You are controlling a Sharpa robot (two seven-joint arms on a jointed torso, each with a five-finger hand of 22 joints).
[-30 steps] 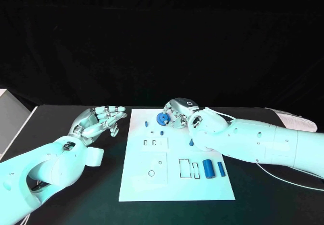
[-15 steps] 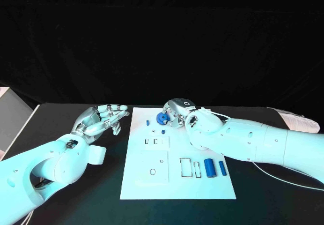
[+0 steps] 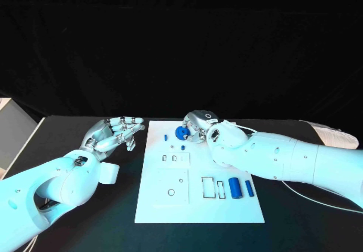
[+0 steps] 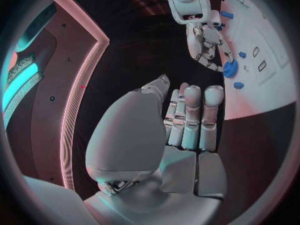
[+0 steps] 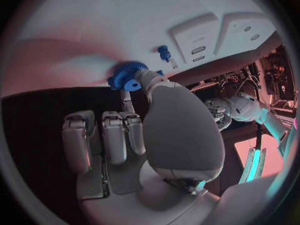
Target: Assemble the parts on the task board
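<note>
The white task board (image 3: 196, 207) lies mid-table. My right hand (image 3: 198, 126) hovers at its far edge and pinches a blue gear (image 3: 182, 133) between thumb and a finger; the right wrist view shows the gear (image 5: 127, 76) at the thumb tip over the board (image 5: 125, 30). A small blue peg (image 3: 165, 138) lies just left of the gear, and the peg (image 5: 164, 51) is also in the right wrist view. Two blue cylinders (image 3: 234, 187) (image 3: 249, 188) lie near the board's right edge. My left hand (image 3: 113, 134) hangs left of the board, fingers loosely apart, holding nothing.
Rectangular recesses (image 3: 208, 188) and a raised block with two slots (image 3: 174, 158) mark the board. My right forearm (image 3: 280, 157) crosses the board's right side. A white box (image 3: 9, 126) stands at the table's left edge, and pale sheets (image 3: 333, 135) lie far right.
The right forearm has edged left and now covers a small blue piece on the board. Gear and both hands stay about where they were.
</note>
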